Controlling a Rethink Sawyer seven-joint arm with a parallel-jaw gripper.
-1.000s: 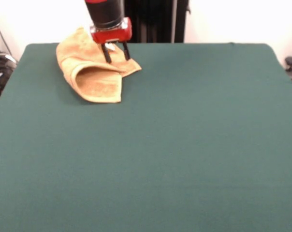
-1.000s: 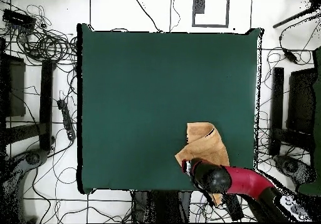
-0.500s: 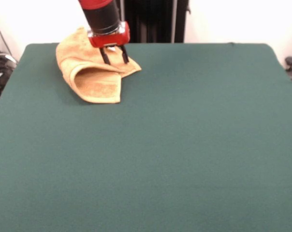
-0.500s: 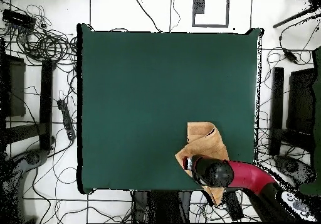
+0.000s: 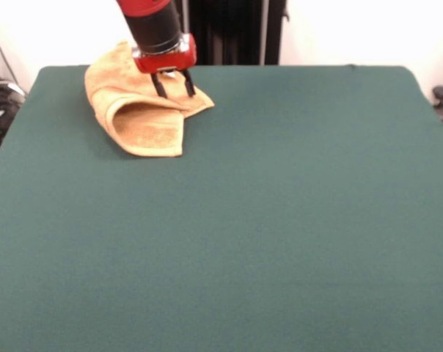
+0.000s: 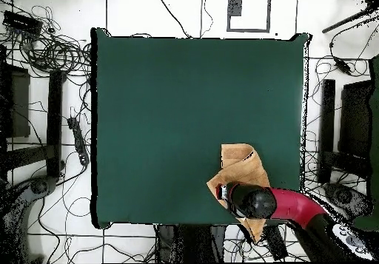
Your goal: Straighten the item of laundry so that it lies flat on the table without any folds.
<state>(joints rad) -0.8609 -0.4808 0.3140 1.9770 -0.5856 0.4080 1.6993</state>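
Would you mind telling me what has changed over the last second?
The pincer drifted slightly toward the picture's left in the front view and kept its open fingers just as wide above the towel. Nothing was gripped or released. The towel stayed folded in the same spot on the table.

The gripper (image 5: 173, 84) is sitting a little lower and further toward the table's (image 5: 280, 220) far-left corner than a second ago, when its red housing was hanging higher over the towel (image 5: 144, 110); its two dark fingers (image 5: 160, 85) are still spread just as wide above the folded cloth; in the overhead view the arm's black wrist (image 6: 254, 202) is reaching slightly further in over the towel (image 6: 244, 168) from the table's (image 6: 185, 91) near edge; against half a second ago, hardly anything is differing
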